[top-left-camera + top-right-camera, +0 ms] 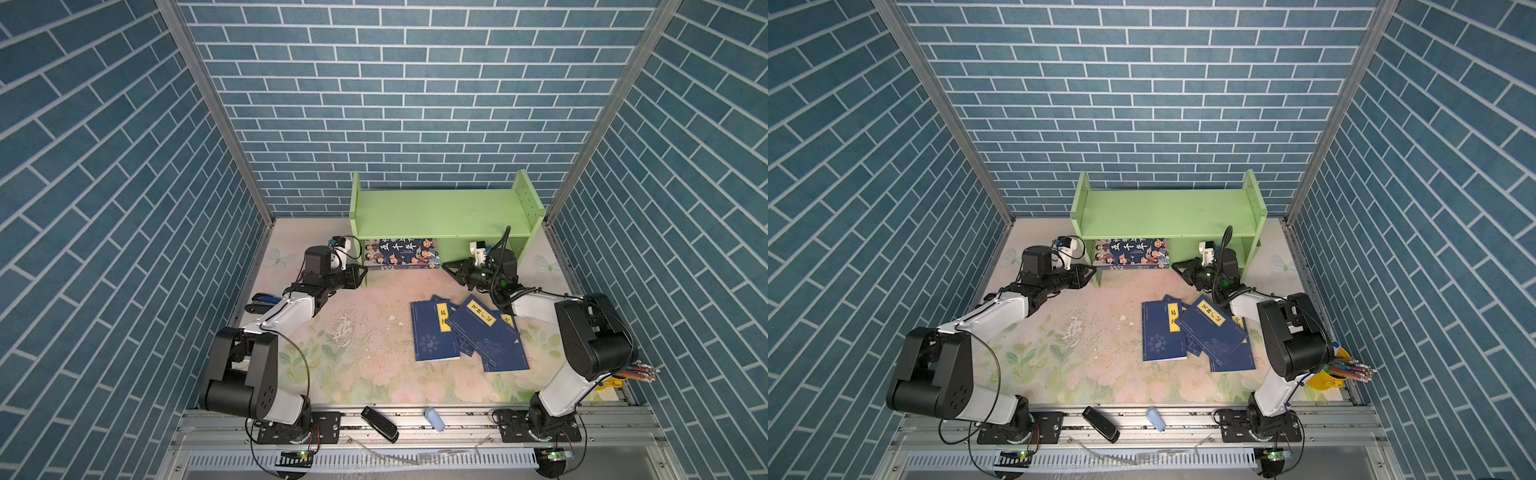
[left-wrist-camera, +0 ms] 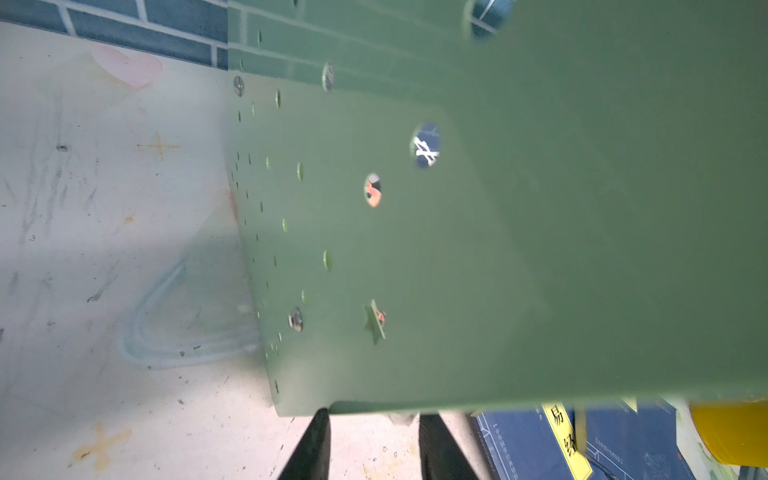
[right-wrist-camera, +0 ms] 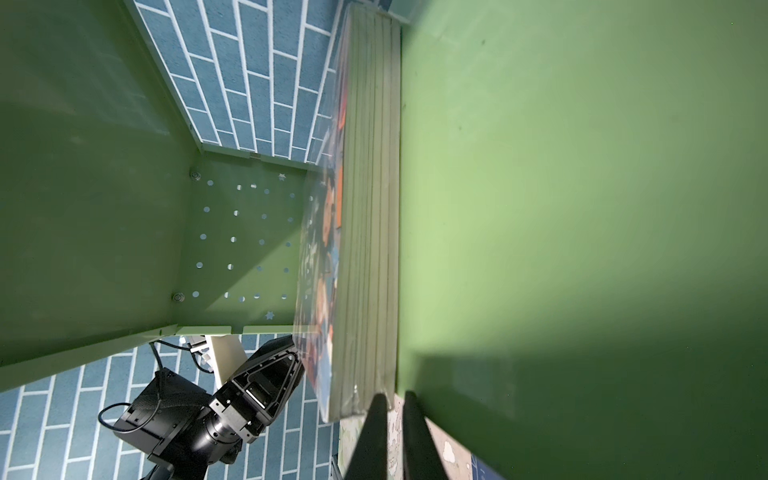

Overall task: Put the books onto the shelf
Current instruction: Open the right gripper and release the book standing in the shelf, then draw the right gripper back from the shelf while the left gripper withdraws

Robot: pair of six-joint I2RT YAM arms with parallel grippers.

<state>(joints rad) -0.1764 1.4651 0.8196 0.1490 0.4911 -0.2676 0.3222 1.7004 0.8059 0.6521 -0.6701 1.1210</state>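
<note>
The light green shelf [image 1: 436, 212] [image 1: 1167, 212] stands against the back wall. The large cartoon-cover book [image 1: 401, 251] [image 1: 1131, 251] lies flat on its lower tier at the left end, its front edge sticking out. My left gripper [image 1: 365, 272] [image 2: 374, 415] is open, its tips at the front edge of the shelf's holed left panel [image 2: 540, 208]. My right gripper [image 1: 444, 264] [image 3: 392, 395] is shut and holds nothing; one tip touches the large book's right front corner [image 3: 365, 208]. Several thin navy books [image 1: 432, 332] [image 1: 1163, 332] lie overlapped on the table in front of the right arm.
A yellow cup of pencils [image 1: 615, 380] stands by the right arm's base. A black stapler [image 1: 379, 424] and a pale blue object [image 1: 434, 417] lie on the front rail. A small blue and black item [image 1: 262, 301] sits at the table's left edge. Brick-patterned walls close three sides.
</note>
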